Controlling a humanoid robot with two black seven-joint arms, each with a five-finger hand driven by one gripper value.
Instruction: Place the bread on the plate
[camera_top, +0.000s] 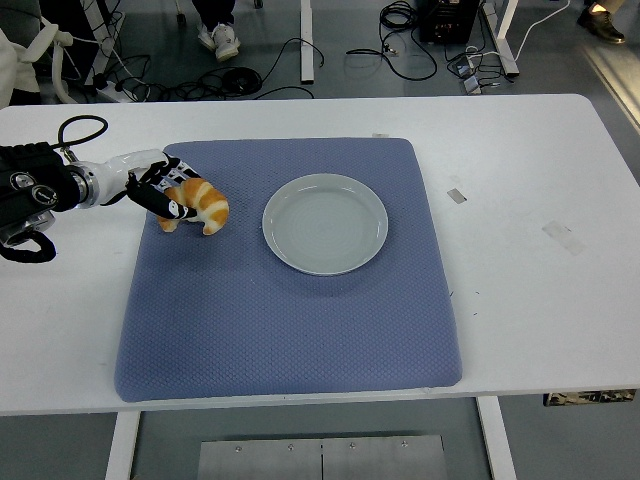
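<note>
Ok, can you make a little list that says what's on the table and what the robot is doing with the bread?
bread: a croissant, just above the left part of the mat
left robot hand: fingers curled around the croissant's left end
right robot hand: not in the picture
plate: white, empty, to the right of the croissant
mat: blue, under both the plate and the croissant
table: white, with small bits of tape on its right side
job done: not yet, the croissant is not on the plate
</note>
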